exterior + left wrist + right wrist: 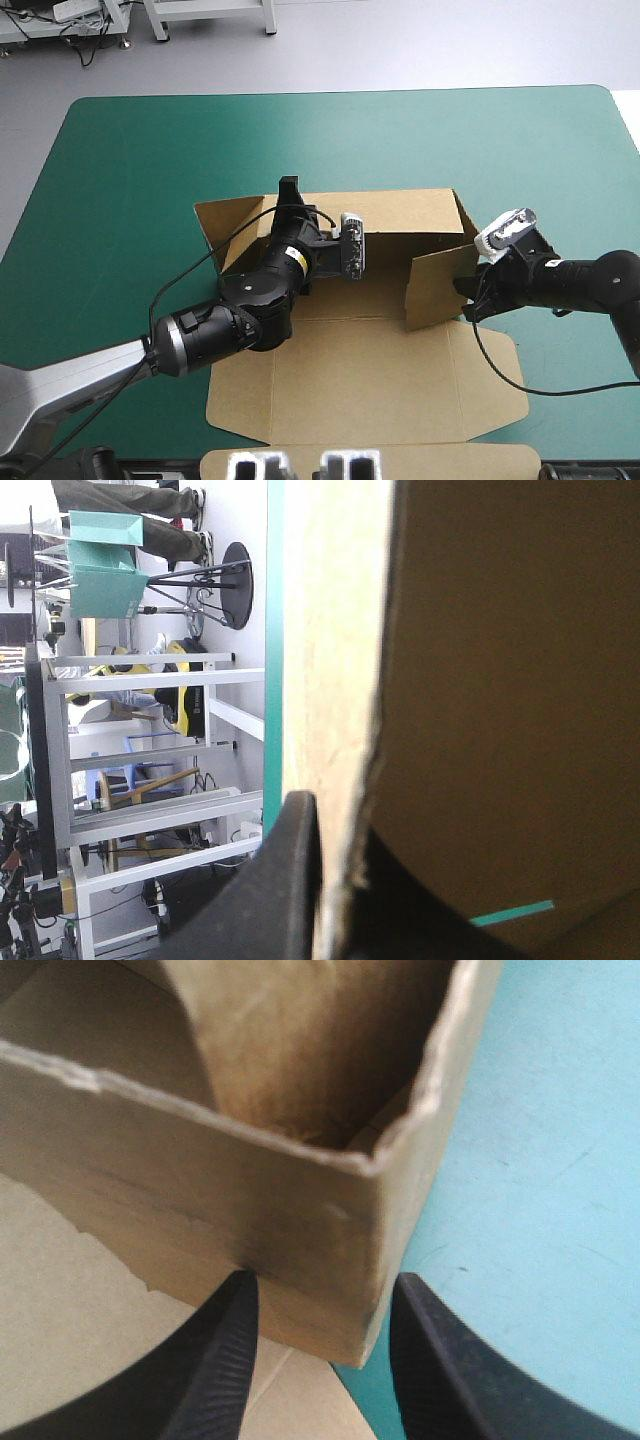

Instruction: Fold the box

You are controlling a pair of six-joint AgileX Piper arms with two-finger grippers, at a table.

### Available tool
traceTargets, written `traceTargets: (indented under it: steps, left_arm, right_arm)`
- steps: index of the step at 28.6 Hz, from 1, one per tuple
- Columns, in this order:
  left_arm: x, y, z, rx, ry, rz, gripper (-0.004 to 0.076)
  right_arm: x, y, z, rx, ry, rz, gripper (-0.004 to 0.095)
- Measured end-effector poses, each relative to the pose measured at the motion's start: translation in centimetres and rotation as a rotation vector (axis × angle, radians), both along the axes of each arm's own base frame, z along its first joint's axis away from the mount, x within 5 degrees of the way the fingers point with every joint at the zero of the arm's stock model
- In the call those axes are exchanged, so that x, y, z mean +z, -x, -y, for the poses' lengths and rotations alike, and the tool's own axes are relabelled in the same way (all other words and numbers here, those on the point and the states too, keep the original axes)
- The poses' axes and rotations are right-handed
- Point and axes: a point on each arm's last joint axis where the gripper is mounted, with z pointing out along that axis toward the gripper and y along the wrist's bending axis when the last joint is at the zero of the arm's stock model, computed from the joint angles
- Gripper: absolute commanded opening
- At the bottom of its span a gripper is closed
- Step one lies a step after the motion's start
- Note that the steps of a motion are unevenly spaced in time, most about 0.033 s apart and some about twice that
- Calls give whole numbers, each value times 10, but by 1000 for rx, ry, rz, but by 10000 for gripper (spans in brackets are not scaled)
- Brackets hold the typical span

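Observation:
The brown box (352, 365) lies in the middle of the teal-green table with its lid panel flat toward the near edge. Its back wall (400, 213) stands raised, and a side wall (438, 287) stands at the right. My left gripper (290, 190) reaches over the box floor and is shut on the top edge of the back wall (350, 660), one finger (290, 880) on each side. My right gripper (468, 298) is open at the right wall's near corner (375, 1175), with that corner just ahead of its fingertips (240, 1305).
Bare teal-green table (140, 160) surrounds the box to the left, the far side and the right. A slanted left flap (222, 228) rises at the box's far left corner. The box's front flap (400, 455) reaches the table's near edge.

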Motion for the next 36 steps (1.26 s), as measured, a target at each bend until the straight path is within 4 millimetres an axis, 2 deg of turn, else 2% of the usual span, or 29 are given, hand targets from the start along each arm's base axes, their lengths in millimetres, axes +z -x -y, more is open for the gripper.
traceTargets:
  steps: [10, 13, 16, 17, 28, 30, 32, 33, 34, 36]
  left_arm:
    - [0, 0, 1, -9, -1, 6, -10]
    - [1, 0, 1, -12, -5, 14, -10]
    - [1, -1, 1, -9, -5, 14, -10]
    - [1, -1, 0, -7, -5, 14, -10]
    - [1, -1, 1, -6, 1, 14, 1]
    - [1, -1, 1, -4, 5, 12, 46]
    - [1, -1, 1, -3, 6, 12, 129]
    - [1, -1, 1, -3, 7, 12, 232]
    - [1, -1, 1, -10, 11, 11, 282]
    - [-1, 0, 5, -23, 48, 3, 453]
  right_arm:
    - [-13, -21, -8, 9, -140, -19, 394]
    - [-17, -29, -9, 0, -172, -2, 270]
    - [-22, -38, -9, -34, -200, 11, 32]
    - [-24, -41, -9, -41, -202, 15, -18]
    - [-26, -46, -6, -60, -202, 44, 0]
    - [-26, -47, -6, -60, -202, 43, 0]
    - [-26, -46, -7, -59, -203, 43, 0]
    - [-26, -46, -7, -59, -203, 43, 0]
    - [-26, -47, -6, -59, -202, 44, 0]
    - [-26, -47, -6, -58, -201, 43, 0]
